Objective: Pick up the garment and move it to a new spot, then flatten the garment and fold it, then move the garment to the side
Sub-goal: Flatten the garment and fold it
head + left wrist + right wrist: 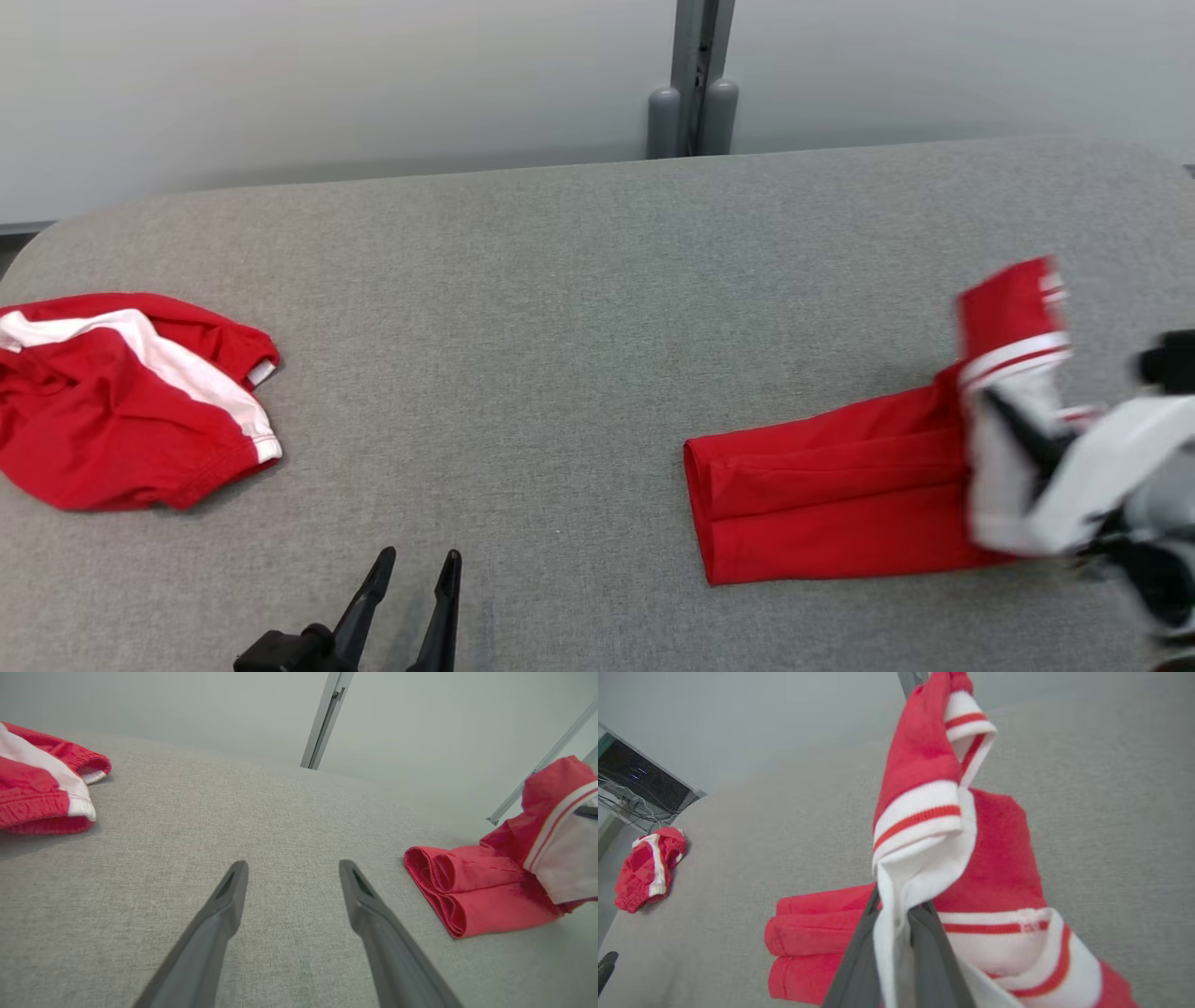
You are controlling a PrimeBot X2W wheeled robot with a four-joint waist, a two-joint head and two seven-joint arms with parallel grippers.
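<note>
The right gripper (899, 903) is pinched tight on the white, striped end of the red garment (822, 495), lifting that end off the grey fabric table (579, 308). The left gripper (293, 867) hangs spread wide above bare tabletop, touching nothing. A pale wall and a grey post (693, 75) stand behind. The garment lies at the robot's right, lengthwise across the table, its folded red end pointing left toward a second crumpled red-and-white garment (131, 401)

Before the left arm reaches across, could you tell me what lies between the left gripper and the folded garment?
Bare tabletop alone separates the left gripper from the folded garment, as the head view shows.
</note>
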